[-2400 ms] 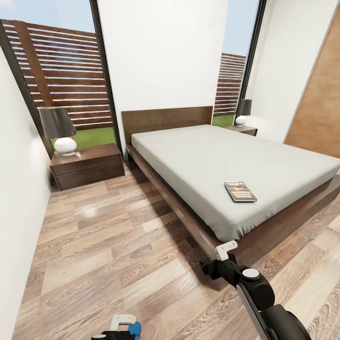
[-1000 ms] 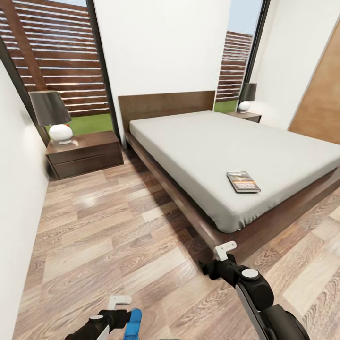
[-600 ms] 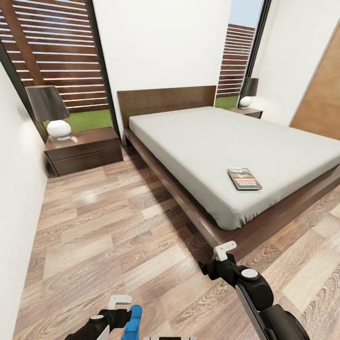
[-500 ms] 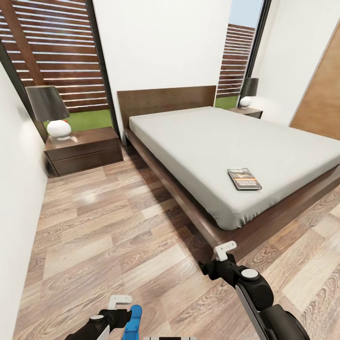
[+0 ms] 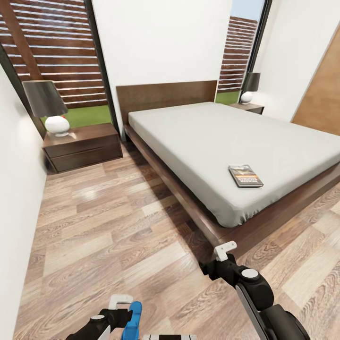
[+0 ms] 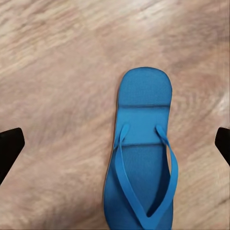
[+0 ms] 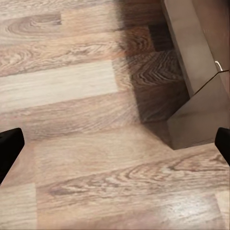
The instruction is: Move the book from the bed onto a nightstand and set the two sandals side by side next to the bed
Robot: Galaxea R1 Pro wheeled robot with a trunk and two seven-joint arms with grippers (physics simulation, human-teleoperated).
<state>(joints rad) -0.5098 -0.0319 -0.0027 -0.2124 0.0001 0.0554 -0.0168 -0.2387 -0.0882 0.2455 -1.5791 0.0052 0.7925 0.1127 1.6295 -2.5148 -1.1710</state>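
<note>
The book [image 5: 245, 175] lies flat on the pale grey mattress of the bed [image 5: 212, 137], near its foot-end corner. One blue sandal [image 5: 132, 319] lies on the wood floor at the bottom of the head view, right beside my left gripper [image 5: 123, 307]. In the left wrist view the sandal [image 6: 141, 158] lies strap-up on the floor between the wide-apart fingers of the open left gripper [image 6: 116, 146]. My right gripper [image 5: 222, 255] hangs open in front of the bed's corner, with nothing between its fingers [image 7: 115, 148]. A nightstand [image 5: 82, 146] stands left of the headboard, a second nightstand [image 5: 249, 107] on the bed's far side.
Each nightstand carries a dark-shaded lamp [image 5: 47, 106]. A white wall [image 5: 14, 198] bounds the floor strip left of the bed. The bed frame corner [image 7: 201, 96] juts out close to my right gripper. A wooden door [image 5: 321, 99] stands at far right.
The whole picture has shifted as the camera moved, so the bed and nightstands sit higher in view. My left arm has come further into view beside the sandal. The book has stayed put.
</note>
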